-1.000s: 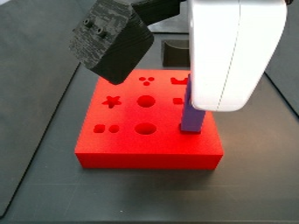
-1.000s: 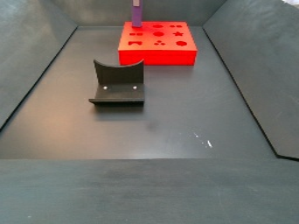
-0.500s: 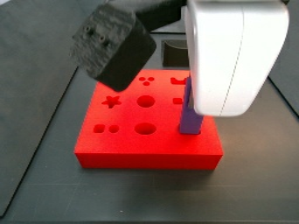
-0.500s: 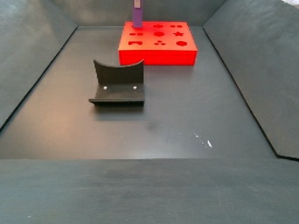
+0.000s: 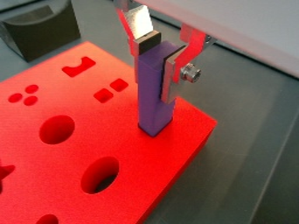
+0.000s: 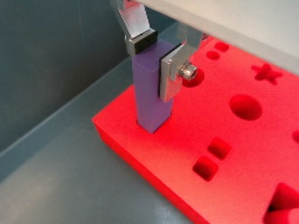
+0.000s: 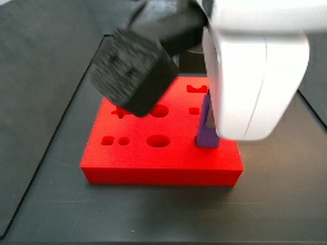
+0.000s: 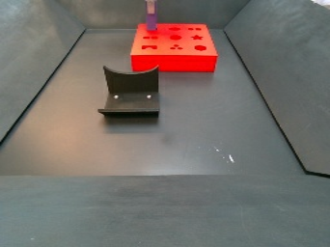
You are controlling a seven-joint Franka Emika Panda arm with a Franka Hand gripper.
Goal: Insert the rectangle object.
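Observation:
The rectangle object (image 5: 156,87) is a purple bar. It stands upright with its lower end in a hole near a corner of the red block (image 5: 70,131). It also shows in a wrist view (image 6: 152,87) and in both side views (image 7: 205,124) (image 8: 151,12). My gripper (image 5: 159,59) straddles the bar's upper end. One silver finger (image 5: 176,74) lies flat against the bar's side. The other finger's dark pad (image 5: 146,39) sits at the bar's far top edge. The jaws stand closed on the bar.
The red block (image 8: 175,48) has several shaped holes and stands at the far end of the dark floor. A dark grey curved holder (image 8: 129,92) stands apart from it on the floor. Sloped walls ring the floor. My white arm (image 7: 262,67) hides part of the block.
In a side view the dark wrist housing and the white arm have shifted down. The purple bar stays upright in the red block, and slightly less of it shows.

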